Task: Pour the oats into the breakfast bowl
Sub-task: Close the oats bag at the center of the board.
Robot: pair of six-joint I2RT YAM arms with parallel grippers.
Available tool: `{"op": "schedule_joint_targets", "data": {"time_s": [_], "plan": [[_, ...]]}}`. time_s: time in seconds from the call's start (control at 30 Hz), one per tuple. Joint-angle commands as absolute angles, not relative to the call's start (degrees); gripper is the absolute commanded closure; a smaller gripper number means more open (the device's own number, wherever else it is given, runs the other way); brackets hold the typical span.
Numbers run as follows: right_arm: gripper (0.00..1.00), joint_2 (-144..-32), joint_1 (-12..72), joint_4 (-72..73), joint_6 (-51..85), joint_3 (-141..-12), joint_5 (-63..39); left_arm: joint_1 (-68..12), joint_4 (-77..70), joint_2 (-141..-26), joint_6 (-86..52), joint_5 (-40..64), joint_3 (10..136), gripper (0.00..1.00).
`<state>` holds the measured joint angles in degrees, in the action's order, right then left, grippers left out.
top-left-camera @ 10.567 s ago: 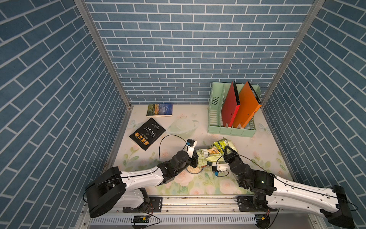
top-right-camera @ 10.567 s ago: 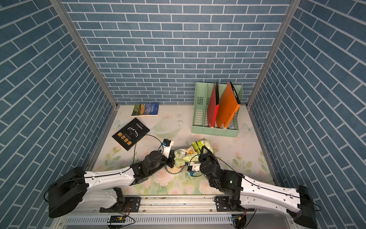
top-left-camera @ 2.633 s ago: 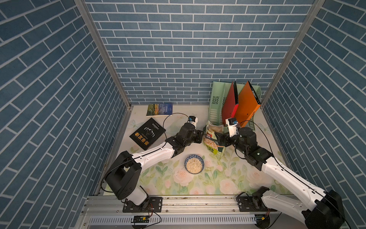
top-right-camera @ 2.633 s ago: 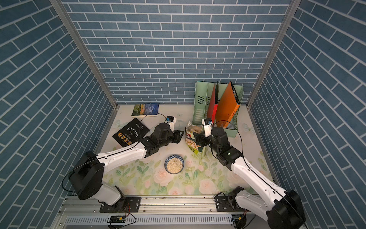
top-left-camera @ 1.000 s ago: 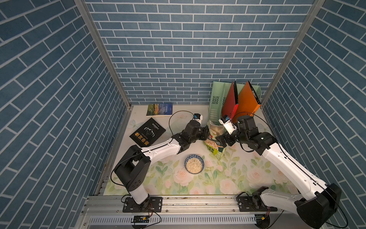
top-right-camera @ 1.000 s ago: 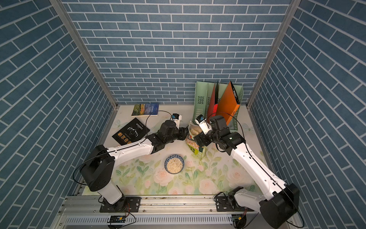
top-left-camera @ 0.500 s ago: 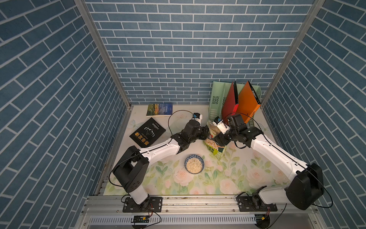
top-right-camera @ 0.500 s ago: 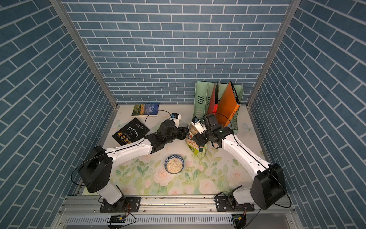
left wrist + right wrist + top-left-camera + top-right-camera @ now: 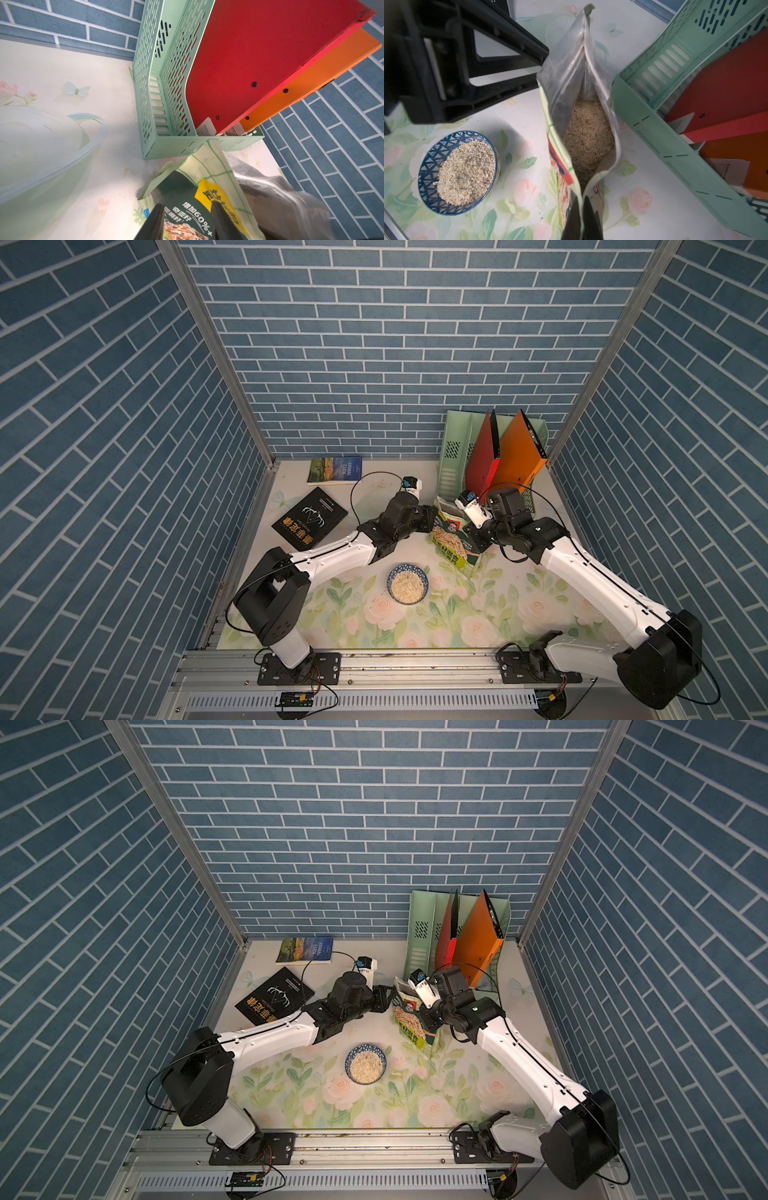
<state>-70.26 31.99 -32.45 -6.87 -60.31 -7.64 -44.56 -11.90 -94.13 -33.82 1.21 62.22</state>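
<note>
Basically, the desk [image 9: 457, 614] is carrying everything. The bag [image 9: 451, 541] is standing upright on it betw. the two hands, mouth gaping. The left hand [image 9: 186, 204] is open at the bag's upper side wall, and the right hand [image 9: 582, 200] is pinching shut on the opposite rim corner. The breakfast bowl [image 9: 407, 584] is sitting below both hands, nearer the robot's base, apart from the bag & already heaped w/ oats [image 9: 467, 170]. More are lying deep inside the bag. Judging by looks, the bag's soft, crinkly, prob. slippery film & bottom-heavy, so it's likely sagging if held by one rim. Gripping both sides high up suits it. Bowl's ceramic, so breakable.
</note>
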Motion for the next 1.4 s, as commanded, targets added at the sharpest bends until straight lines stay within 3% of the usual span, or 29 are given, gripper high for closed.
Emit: {"op": "schedule_joint_targets", "data": {"time_s": [0.0,0.07,0.13,0.4,0.47,0.5,0.57,0.6,0.97,1.0,1.07,1.17,1.27,1.37], "plan": [[0.80,-69.02,32.32,-32.03,-3.44,-59.33,-10.34,-45.21,-13.25,-92.98,-34.44,2.31,60.73,0.60],[0.58,-68.45,32.27,-31.36,-3.87,-59.31,-9.26,-45.57,-13.89,-92.83,-34.40,2.72,60.23,0.60],[0.46,-69.05,32.25,-30.76,-4.95,-59.86,-6.59,-45.92,-14.26,-92.71,-34.49,2.89,59.89,0.60],[0.39,-78.32,32.28,-31.23,-10.13,-67.53,-3.46,-46.94,-15.62,-92.64,-34.61,3.60,59.33,0.60],[0.45,-79.37,32.21,-30.99,-10.44,-69.14,-5.61,-47.02,-15.58,-92.84,-34.63,3.65,59.43,0.60],[0.54,-79.33,32.25,-30.98,-10.53,-69.44,-7.13,-47.01,-15.56,-92.87,-34.63,3.48,59.49,0.60],[0.90,-78.61,32.26,-31.54,-10.34,-69.70,-9.41,-47.05,-15.63,-92.88,-34.72,3.11,59.63,0.60],[1.00,-77.79,32.12,-31.94,-9.98,-69.58,-10.00,-47.02,-15.64,-93.08,-34.71,3.08,59.76,0.60],[1.00,-67.38,32.17,-31.49,-3.22,-60.85,-12.29,-47.07,-15.38,-93.98,-35.12,2.47,61.08,0.60],[0.99,-67.45,32.20,-31.28,-3.19,-60.30,-12.17,-47.10,-15.31,-94.12,-35.07,2.61,61.08,0.60],[0.68,-67.90,32.26,-30.53,-3.33,-59.62,-11.26,-47.18,-15.29,-94.09,-35.04,2.81,61.01,0.60],[0.47,-69.87,32.24,-29.66,-4.30,-60.52,-10.91,-47.26,-15.29,-94.09,-35.07,3.24,60.97,0.60],[0.37,-72.90,32.26,-29.22,-5.03,-62.73,-11.51,-47.37,-15.21,-93.98,-35.02,3.07,60.97,0.60],[0.33,-75.46,32.25,-28.61,-5.68,-64.25,-11.39,-47.47,-15.12,-93.90,-35.03,3.01,61.11,0.60]]}}
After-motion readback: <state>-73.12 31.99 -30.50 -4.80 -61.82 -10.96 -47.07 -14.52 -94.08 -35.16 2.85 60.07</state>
